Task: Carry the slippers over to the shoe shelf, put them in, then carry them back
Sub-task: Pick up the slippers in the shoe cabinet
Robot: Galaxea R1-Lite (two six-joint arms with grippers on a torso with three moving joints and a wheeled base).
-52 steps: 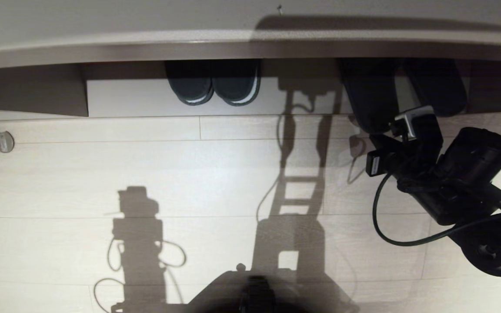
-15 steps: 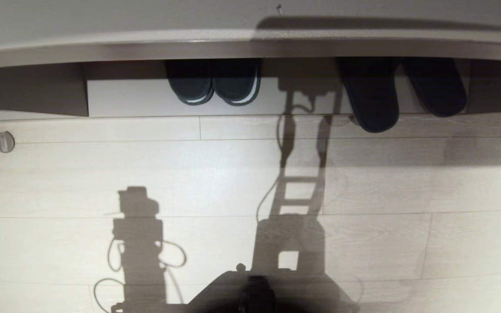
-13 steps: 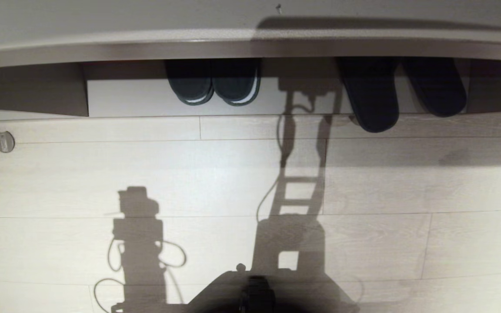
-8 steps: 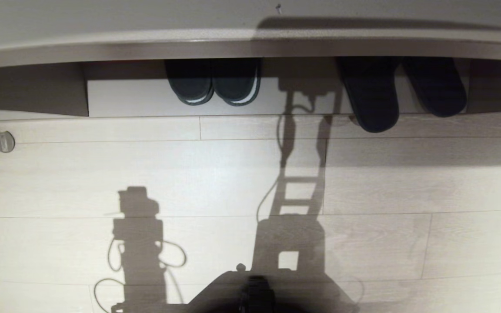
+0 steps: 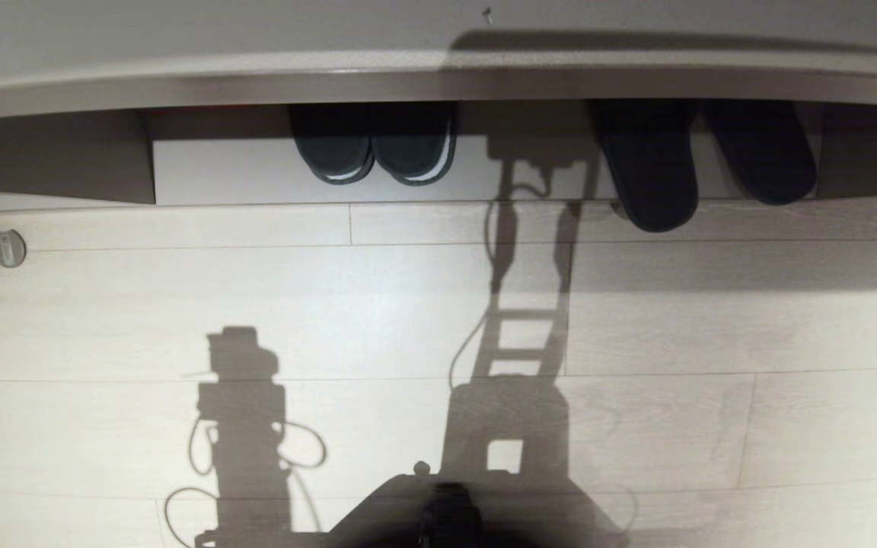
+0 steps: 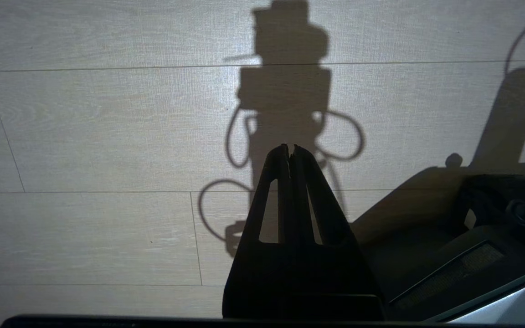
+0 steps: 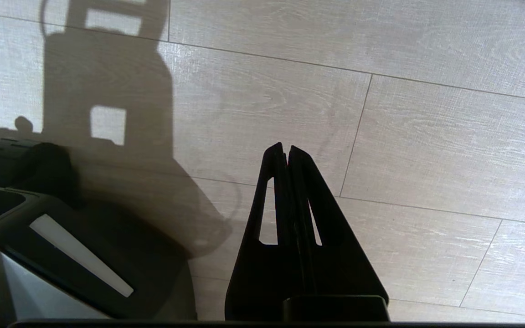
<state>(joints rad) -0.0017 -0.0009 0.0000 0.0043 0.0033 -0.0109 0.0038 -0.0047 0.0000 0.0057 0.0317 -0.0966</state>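
Observation:
The slippers [image 5: 653,176] lie side by side in the right part of the shoe shelf [image 5: 240,172], toes in the dark under its top board. The left one sticks out past the shelf's front edge onto the floor, and the right slipper [image 5: 763,152] ends about at the edge. Neither arm shows in the head view. My left gripper [image 6: 289,146] hangs shut over bare floor planks with nothing in it. My right gripper [image 7: 286,146] is likewise shut and empty above the floor, away from the slippers.
A darker pair with white sole edges [image 5: 374,149] sits in the shelf's middle. A small round metal fitting [image 5: 6,248] is set in the floor at the left. My own base [image 6: 472,255] shows beside each gripper, and its shadow falls on the pale planks.
My right arm, which reached to the left slipper's heel 3.5 s ago, has left the head view. Over the last second only a faint shadow on the floor at the right has faded.

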